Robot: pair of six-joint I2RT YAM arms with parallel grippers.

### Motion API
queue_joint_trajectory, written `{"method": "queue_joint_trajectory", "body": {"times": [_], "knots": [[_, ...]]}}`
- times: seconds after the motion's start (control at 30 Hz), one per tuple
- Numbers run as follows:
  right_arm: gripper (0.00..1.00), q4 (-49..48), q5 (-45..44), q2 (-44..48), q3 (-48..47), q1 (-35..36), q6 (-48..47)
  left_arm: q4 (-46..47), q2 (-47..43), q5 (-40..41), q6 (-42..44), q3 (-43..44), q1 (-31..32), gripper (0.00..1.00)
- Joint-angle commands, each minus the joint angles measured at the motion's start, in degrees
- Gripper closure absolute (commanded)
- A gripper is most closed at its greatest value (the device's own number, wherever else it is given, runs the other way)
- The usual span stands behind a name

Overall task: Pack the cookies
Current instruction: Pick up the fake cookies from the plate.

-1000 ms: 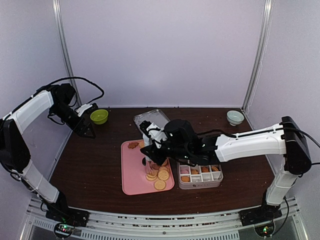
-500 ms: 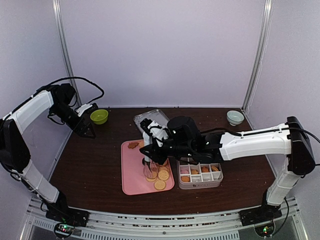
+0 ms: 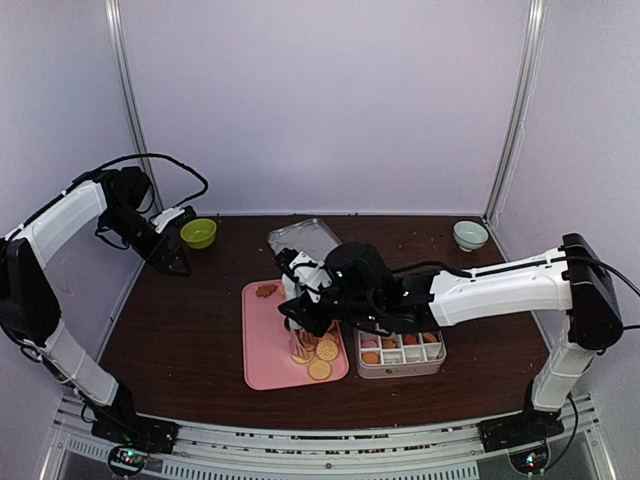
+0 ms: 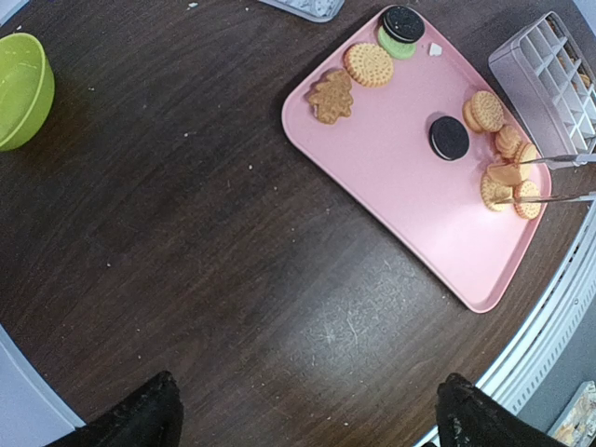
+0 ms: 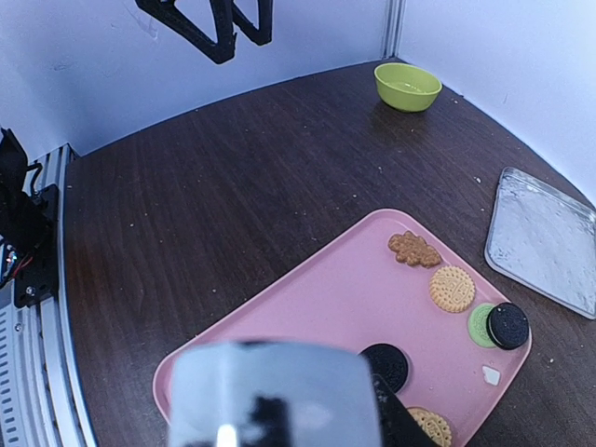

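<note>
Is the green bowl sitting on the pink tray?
No, the green bowl stands on the dark table, well apart from the pink tray.

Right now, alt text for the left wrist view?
A pink tray of cookies sits on a dark table; metal tongs reach in from the right, tips straddling a golden cookie. Green bowl upper left, divided box upper right.

Golden, brown, black cookies (image 4: 371, 64) lie scattered on a pink tray (image 4: 400, 200), perhaps overlapping.
</note>
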State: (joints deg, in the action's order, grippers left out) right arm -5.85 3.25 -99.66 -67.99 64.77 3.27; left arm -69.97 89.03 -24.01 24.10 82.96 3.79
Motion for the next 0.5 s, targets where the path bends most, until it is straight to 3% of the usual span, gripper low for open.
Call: {"method": "queue_joint_trajectory", "body": {"times": [0.0, 0.23, 0.47], "knots": [[0.62, -1.8, -1.6, -0.9, -0.5, 0.8, -0.7, 1.0, -1.3, -0.1, 0.6, 0.8, 0.1, 0.02], [0.66, -2.0, -2.9, -0.8, 0.2, 0.9, -0.4, 1.0, -1.2, -0.3, 0.6, 0.5, 0.1, 0.02], [0.88, -2.2, -4.9, 0.5, -0.8, 0.3, 0.0, 1.0, -1.4, -0.5, 0.6, 0.0, 0.1, 0.02]]}}
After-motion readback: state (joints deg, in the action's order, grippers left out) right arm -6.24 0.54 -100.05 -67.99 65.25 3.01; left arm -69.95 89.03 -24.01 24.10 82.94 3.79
